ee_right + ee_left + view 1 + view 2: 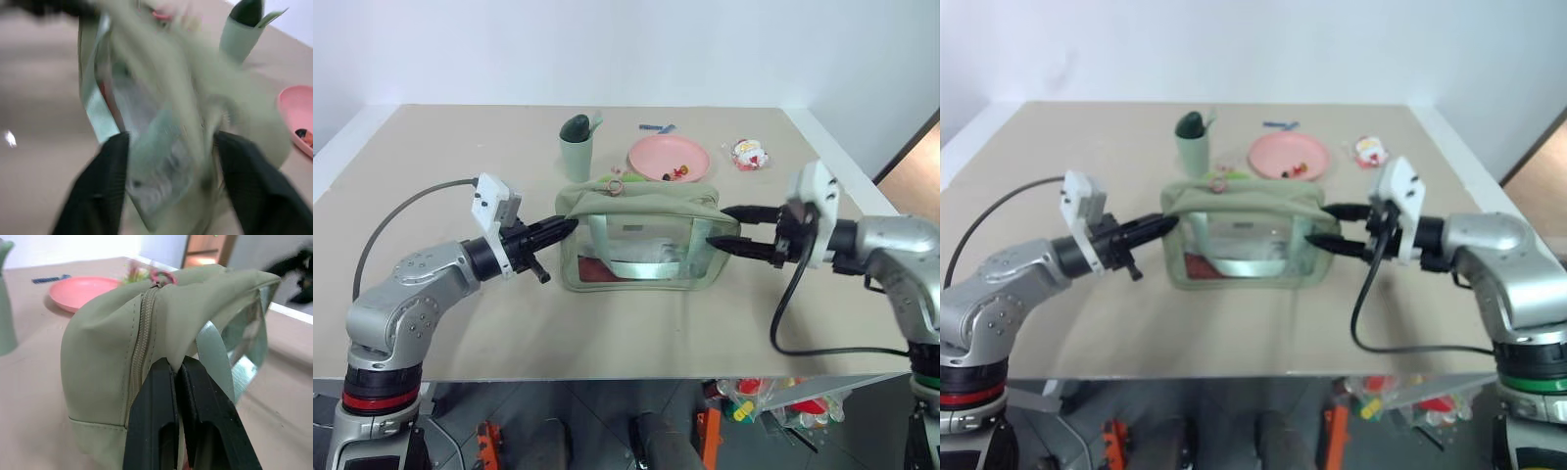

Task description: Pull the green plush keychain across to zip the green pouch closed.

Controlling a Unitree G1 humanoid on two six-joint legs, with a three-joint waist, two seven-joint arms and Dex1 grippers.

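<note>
Left hand (pixel 566 224) pinches soft boxy green pouch (pixel 646 211); clear plastic panels.

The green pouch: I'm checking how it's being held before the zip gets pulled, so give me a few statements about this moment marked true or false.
1. The left hand is shut, pinching fabric at one end of the green pouch. True.
2. The right hand is shut on the green plush keychain. False: its fingers stand open at the pouch's other end, and the green plush keychain lies on the pouch's top, far side.
3. The pink plate sits beyond the pouch. True.
4. The sage-green cup lies tipped over. False: it stands upright.
</note>
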